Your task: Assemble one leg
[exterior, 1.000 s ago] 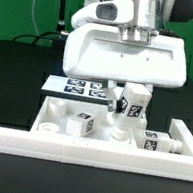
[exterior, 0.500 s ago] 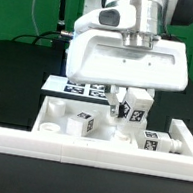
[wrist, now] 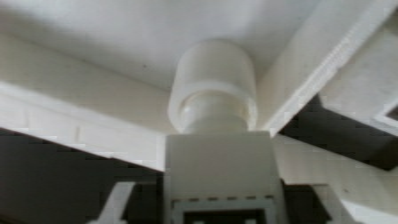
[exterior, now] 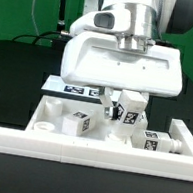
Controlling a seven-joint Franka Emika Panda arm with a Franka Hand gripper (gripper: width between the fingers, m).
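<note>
1. Gripper state: my two-finger gripper (exterior: 122, 107) is clenched on the leg (exterior: 132, 113), a small white plastic post with black-and-white square tags on its sides. In the wrist view the blocky body of the leg (wrist: 222, 165) sits between my fingers (wrist: 121, 203), and its narrower round peg end points away from the camera.

2. Leg position: in the exterior view the leg hangs slightly tilted under my hand, right of centre. It is above the large flat white panel with round holes (exterior: 41, 126). I cannot tell whether the peg end touches the panel.

3. Other parts:
- A second white tagged post (exterior: 77, 122) lies on the panel toward the exterior view's left, apart from the held leg.
- A third white tagged post (exterior: 158, 143) lies on its side toward the exterior view's right.

4. Surroundings:
- The thin flat white marker board (exterior: 79, 87) lies on the black table (exterior: 18, 67) behind the panel.
- A white rail (exterior: 85, 154) runs along the front.
</note>
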